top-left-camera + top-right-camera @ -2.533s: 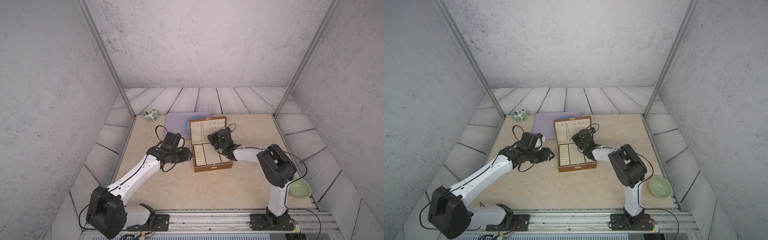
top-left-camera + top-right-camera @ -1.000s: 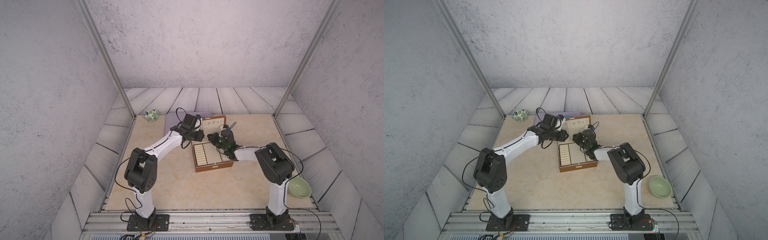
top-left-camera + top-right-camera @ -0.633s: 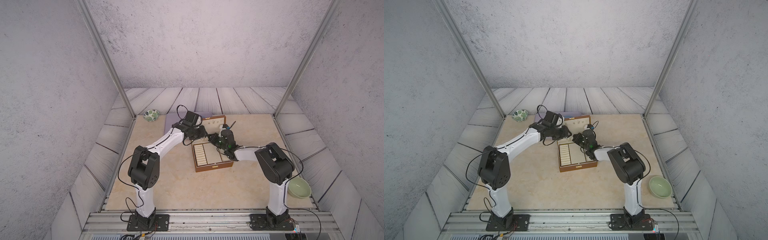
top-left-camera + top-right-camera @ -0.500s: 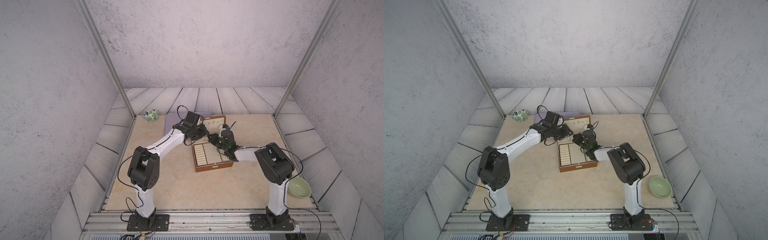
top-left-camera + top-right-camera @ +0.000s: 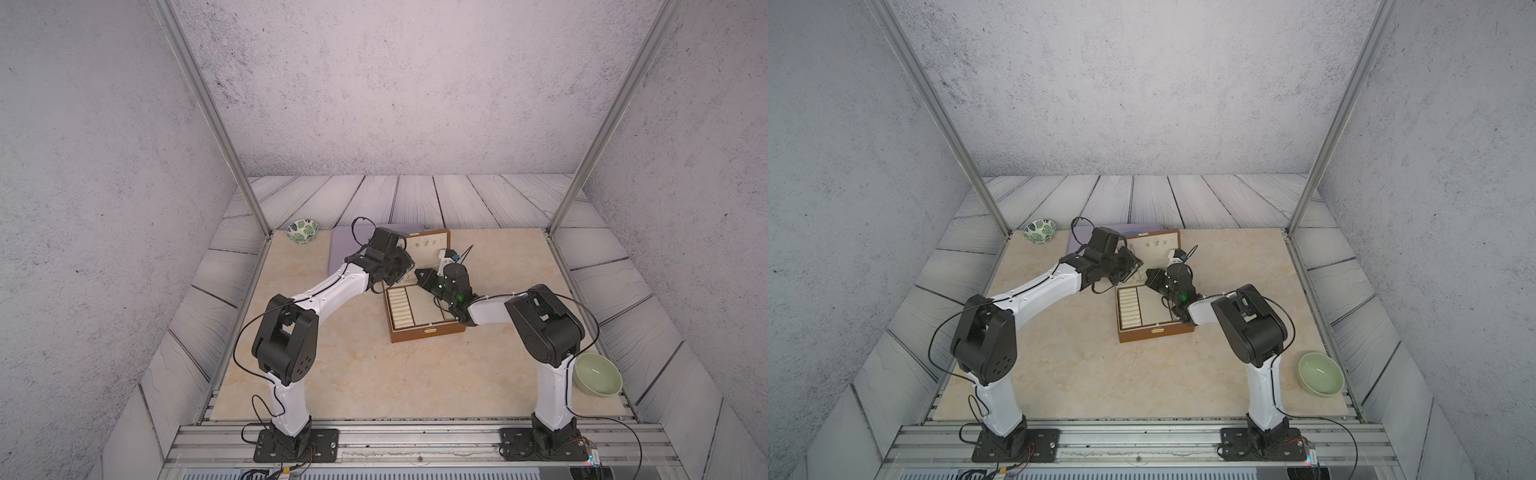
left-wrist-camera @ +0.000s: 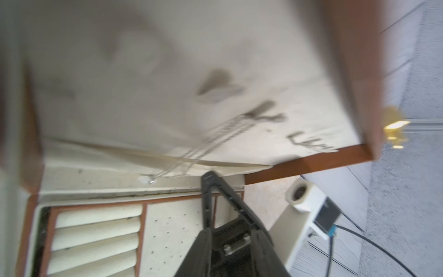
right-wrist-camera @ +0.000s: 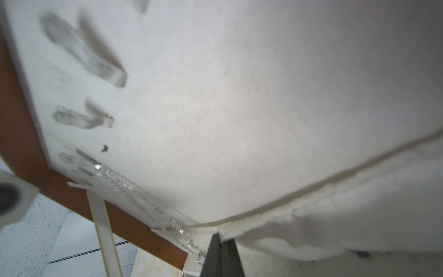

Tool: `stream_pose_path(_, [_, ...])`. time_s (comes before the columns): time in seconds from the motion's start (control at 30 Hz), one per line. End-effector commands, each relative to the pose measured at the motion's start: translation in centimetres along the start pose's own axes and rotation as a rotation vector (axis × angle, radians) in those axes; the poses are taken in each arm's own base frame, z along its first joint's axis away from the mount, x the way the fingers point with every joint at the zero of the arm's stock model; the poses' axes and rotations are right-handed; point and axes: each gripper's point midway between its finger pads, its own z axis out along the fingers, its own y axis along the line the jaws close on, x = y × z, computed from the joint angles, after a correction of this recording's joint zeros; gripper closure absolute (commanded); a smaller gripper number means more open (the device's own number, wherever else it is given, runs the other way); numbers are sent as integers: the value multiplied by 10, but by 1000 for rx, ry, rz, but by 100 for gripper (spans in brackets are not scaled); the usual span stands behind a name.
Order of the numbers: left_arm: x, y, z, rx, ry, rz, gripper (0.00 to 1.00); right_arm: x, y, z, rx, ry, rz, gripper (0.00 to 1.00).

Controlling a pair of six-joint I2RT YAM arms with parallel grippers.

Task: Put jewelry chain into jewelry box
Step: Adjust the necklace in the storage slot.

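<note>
Left arm (image 5: 332,286) stretches forward to the jewelry box (image 5: 428,331) (open)

Looking down on a beige marbled slab (image 5: 374,374). Closing the slab in on three sides with grey speckled walls (image 5: 395,83). Ringing the slab with pale wood-grain planks (image 5: 415,199) tilting up toward those walls. Standing two aluminium posts (image 5: 210,112) at the slab's far corners. Running a ribbed metal rail (image 5: 415,440) along the slab's near edge. Lighting all evenly.

Jewelry box (image 5: 409,334): brown exterior, cream lining, gold clasp (image 5: 430,331). Jewelry chain (image 6: 215,139): silver. Leaf-patterned bowl (image 5: 302,231): green-white. Plain bowl (image 5: 597,374): pale green. Tray (image 5: 343,253): lilac.
</note>
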Motion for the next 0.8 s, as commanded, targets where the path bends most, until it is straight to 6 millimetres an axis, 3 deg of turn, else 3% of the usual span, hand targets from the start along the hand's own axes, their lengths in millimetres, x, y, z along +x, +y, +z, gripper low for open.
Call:
stream_pose_path(0.0, [7,39,6,-138,-3,-79,67,-3,-8,1,6,-14,-26,100])
stream_pose_path(0.33, [-2,33,1,-173,-77,59,65,-5,-8,2,-6,-18,-42,100])
stream_pose_path(0.5, [-7,15,-6,-172,-114,253,64,-1,-12,2,-2,-9,-64,100])
stream_pose_path(0.67, [0,-5,-7,-98,-79,532,64,0,-15,2,4,0,-88,100])
stream_pose_path(0.77, [3,-1,-6,-114,-74,718,63,-1,-15,1,6,2,-106,100])
